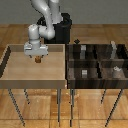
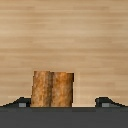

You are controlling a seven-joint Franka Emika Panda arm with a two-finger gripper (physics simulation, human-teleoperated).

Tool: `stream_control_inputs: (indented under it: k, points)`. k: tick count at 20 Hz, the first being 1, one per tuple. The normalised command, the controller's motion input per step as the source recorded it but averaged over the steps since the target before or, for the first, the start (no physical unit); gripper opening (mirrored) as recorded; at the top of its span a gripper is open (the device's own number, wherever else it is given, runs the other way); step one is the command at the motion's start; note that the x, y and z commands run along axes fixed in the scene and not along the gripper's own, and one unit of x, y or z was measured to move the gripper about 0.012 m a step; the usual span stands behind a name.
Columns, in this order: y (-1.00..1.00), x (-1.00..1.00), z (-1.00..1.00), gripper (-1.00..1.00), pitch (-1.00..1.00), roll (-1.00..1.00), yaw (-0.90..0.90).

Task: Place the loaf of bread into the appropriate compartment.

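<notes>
The loaf of bread (image 1: 38,61) is a tiny brown lump on the floor of the light wooden tray (image 1: 15,75), near the middle from left to right. My gripper (image 1: 38,58) hangs straight over it, fingers pointing down. In the wrist view the loaf (image 2: 52,89) is in the lower part, left of centre, brown with darker streaks. The gripper (image 2: 64,102) is open. Its two dark fingertips (image 2: 20,103) stand wide on either side of the loaf and do not touch it. The loaf sits closer to one fingertip than to the other.
A dark wooden bin (image 1: 97,61) with several compartments stands beside the tray at the exterior view's right. Small grey objects (image 1: 84,73) lie in its compartments. A raised rim separates tray and bin. The robot's black base (image 1: 64,30) is behind them.
</notes>
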Motion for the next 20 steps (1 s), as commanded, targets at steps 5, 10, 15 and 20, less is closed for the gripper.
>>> stream_control_inputs:
  k: [5, 10, 15, 20]
  points:
    - [0.0, 0.0, -0.4, -1.0, 0.0, 0.0, 0.0]
    - [0.0, 0.0, 0.0, -1.0, 0.0, 0.0, 0.0]
    - [0.0, 0.0, 0.8, -1.0, 0.0, 0.0, 0.0]
    - [0.0, 0.0, 1.0, -1.0, 0.0, 0.0, 0.0]
